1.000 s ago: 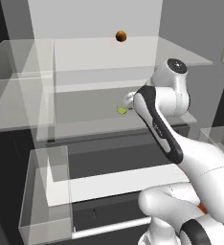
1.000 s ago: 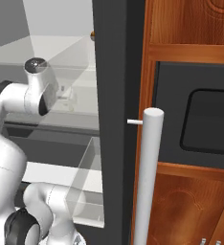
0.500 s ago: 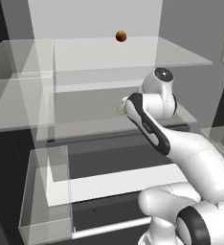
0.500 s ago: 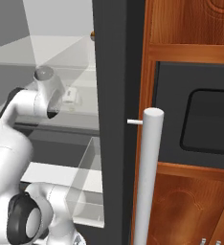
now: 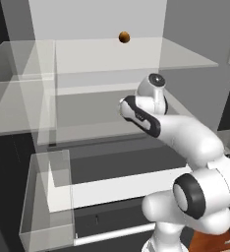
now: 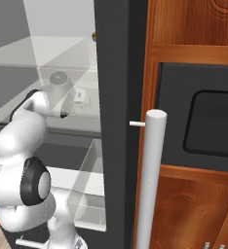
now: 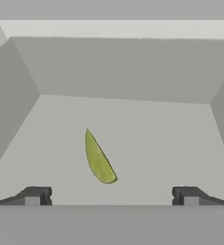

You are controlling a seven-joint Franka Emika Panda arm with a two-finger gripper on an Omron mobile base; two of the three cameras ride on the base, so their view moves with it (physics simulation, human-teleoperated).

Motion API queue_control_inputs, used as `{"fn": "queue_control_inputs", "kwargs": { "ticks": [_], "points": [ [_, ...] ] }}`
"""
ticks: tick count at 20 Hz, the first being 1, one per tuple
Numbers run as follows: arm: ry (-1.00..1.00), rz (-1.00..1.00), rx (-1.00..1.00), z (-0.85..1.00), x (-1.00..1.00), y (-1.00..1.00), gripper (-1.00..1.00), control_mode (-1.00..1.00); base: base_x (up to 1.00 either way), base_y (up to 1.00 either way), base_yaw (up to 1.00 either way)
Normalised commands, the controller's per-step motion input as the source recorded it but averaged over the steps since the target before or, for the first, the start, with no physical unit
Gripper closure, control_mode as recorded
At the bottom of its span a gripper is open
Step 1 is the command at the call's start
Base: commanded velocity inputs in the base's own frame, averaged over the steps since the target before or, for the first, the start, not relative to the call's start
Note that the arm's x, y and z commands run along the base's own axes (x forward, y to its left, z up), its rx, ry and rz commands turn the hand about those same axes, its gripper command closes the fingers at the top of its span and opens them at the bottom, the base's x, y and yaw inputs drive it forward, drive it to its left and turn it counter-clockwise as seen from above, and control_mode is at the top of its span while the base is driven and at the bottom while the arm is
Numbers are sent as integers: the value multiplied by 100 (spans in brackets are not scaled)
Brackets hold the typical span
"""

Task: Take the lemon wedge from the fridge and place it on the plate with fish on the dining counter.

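The fridge (image 5: 195,29) stands open, with a pale interior and glass shelves. On the middle shelf lies the lemon wedge (image 7: 98,160), a thin yellow-green sliver. My gripper (image 7: 111,196) is open and hangs just short of it; the wedge sits between the lines of the two fingertips (image 7: 35,195), slightly left of centre, touching neither. In the left base view my white arm (image 5: 151,120) reaches into that shelf and covers the wedge. The plate, the fish and the dining counter are out of view.
A small brown ball (image 5: 124,37) rests on the upper glass shelf (image 5: 186,59). A clear bin (image 5: 48,202) sits at lower left. The dark fridge door edge (image 6: 118,73) with its silver handle (image 6: 150,180) stands at my right, beside wood cabinets (image 6: 194,29).
The arm has stretched further into the fridge, and the hand has swung left over the wedge, which now hides behind it in the left base view. The jaws stayed open.
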Motion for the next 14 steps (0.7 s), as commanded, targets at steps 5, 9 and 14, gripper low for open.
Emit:
{"fn": "queue_control_inputs", "kwargs": {
  "ticks": [5,9,14],
  "points": [
    [5,0,7,-19,42,11,-100,-100,0,0,0],
    [1,0,2,-38,21,12,-100,-100,0,0,0],
    [0,0,0,-34,22,12,-100,-100,0,0,0]
  ]
}}
